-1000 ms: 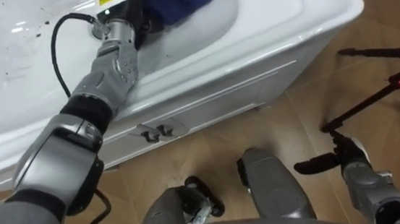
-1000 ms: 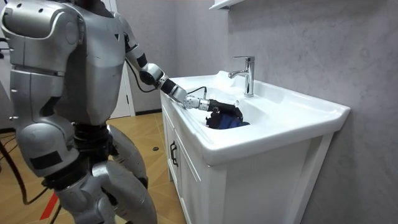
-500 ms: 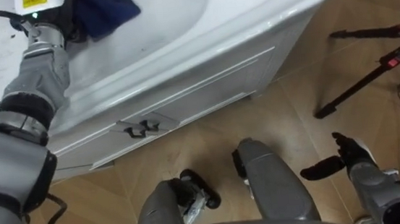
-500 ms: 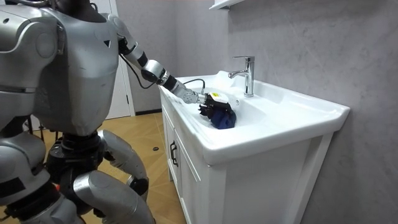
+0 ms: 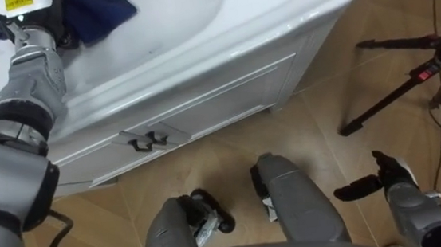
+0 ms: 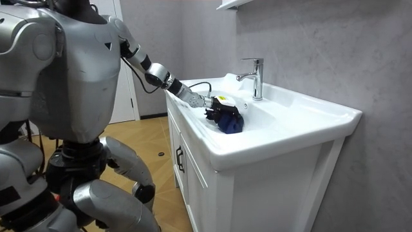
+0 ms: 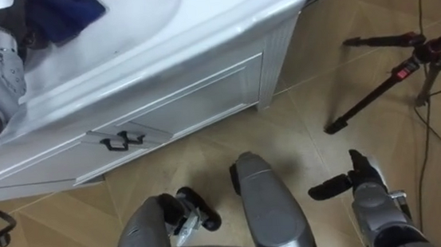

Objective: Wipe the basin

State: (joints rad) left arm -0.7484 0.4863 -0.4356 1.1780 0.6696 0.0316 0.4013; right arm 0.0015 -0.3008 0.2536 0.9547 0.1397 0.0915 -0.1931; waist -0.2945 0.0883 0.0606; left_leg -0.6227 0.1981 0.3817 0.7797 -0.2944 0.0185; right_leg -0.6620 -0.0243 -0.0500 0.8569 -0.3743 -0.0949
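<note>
A dark blue cloth (image 5: 98, 10) lies bunched in the white basin (image 5: 221, 43), near its front wall. My left hand (image 5: 45, 19) reaches in from the left and is shut on the cloth. The room view shows me standing at the vanity on its left side, with the left hand (image 6: 212, 108) gripping the cloth (image 6: 230, 120) just below the chrome tap (image 6: 255, 76). Low beside my leg, my right hand (image 5: 385, 177) hangs open over the floor and holds nothing.
The basin tops a white cabinet with two dark door handles (image 5: 143, 140). A black tripod (image 5: 409, 83) stands on the wooden floor to my right. A grey wall rises behind the tap.
My left hand has pulled the cloth from the middle of the basin back toward its near left side and bunched it up. The head camera has shifted; the right hand stays low.
</note>
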